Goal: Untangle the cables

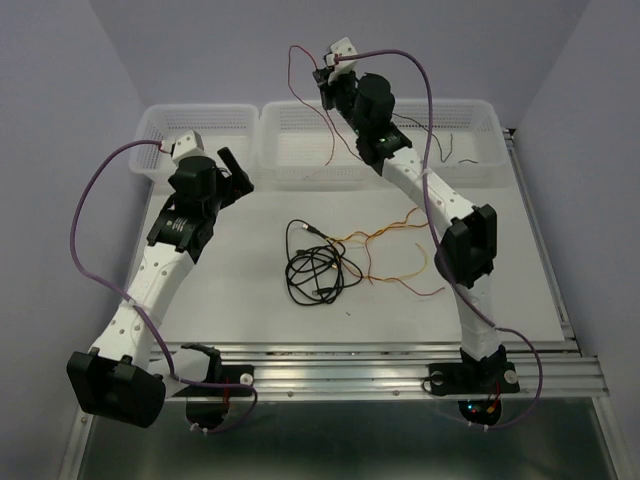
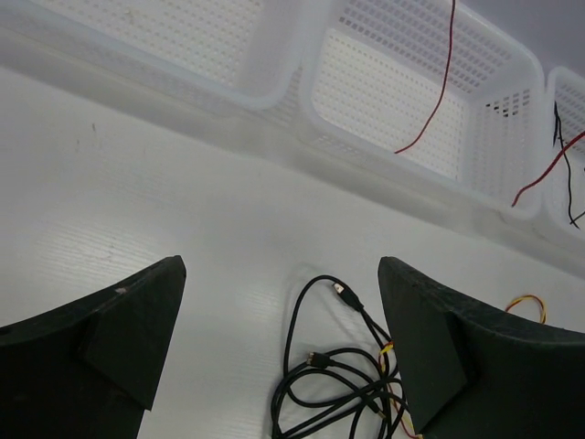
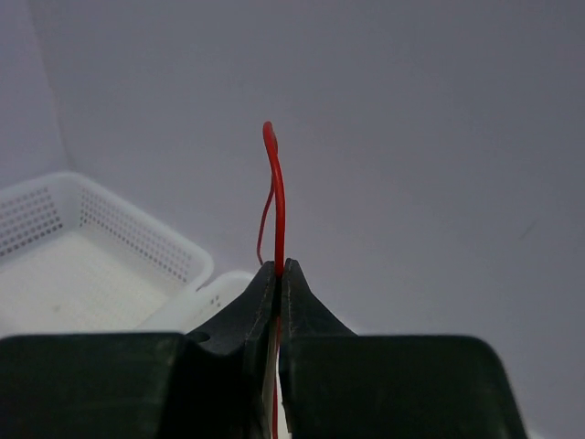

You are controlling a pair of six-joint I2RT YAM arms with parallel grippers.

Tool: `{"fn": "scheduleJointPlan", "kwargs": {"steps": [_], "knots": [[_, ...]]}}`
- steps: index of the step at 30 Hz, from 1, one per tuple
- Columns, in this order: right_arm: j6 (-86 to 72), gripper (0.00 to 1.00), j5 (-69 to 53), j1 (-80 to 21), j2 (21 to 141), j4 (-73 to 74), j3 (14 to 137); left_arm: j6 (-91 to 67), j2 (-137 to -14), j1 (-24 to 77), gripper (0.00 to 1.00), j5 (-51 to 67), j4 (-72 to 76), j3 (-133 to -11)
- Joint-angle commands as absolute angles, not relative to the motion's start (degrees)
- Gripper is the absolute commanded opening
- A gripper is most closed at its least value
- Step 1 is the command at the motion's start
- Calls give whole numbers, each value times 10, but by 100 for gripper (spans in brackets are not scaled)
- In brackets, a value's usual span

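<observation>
Right end effector [image 3: 279,267] pinches a thin, glossy red wire [image 3: 278,192] (left end effector [image 2: 280,265] gapes wide).

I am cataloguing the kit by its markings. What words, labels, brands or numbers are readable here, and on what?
No text can be read anywhere: none on the baskets, the table, the black cable, or the red wire pinched in the right gripper.

2 white-and-black arms [image 1: 150,280], purple cables [image 1: 73,232]
</observation>
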State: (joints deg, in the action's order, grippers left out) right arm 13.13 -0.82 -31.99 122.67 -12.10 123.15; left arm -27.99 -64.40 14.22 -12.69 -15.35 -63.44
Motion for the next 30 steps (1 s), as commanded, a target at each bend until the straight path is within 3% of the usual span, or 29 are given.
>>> {"fn": "scheduleJointPlan", "kwargs": {"steps": [1, 4, 9, 15, 18, 23, 27, 30], "knots": [[160, 1, 54, -310, 1323, -216, 1285, -280, -646, 137, 99, -131, -124, -626], [145, 1, 27, -295, 1370, -348, 1295, -280, -653, 134, 99, -119, -122, -624], [91, 1, -17, -275, 1447, -332, 1362, -279, -665, 127, 99, -117, -116, -618], [64, 1, -8, -275, 1419, -352, 1199, -279, -677, 120, 99, -102, -112, -618], [43, 7, 29, -275, 1398, -317, 1155, -285, -679, 118, 99, -96, -110, -615], [41, 9, 83, -275, 1382, -237, 1124, -291, -681, 116, 99, -83, -111, -615], [40, 19, 68, -275, 1352, -231, 1098, -295, -679, 115, 99, -81, -113, -615], [33, 44, 51, -275, 1331, -221, 1102, -298, -678, 115, 99, -82, -118, -618]]}}
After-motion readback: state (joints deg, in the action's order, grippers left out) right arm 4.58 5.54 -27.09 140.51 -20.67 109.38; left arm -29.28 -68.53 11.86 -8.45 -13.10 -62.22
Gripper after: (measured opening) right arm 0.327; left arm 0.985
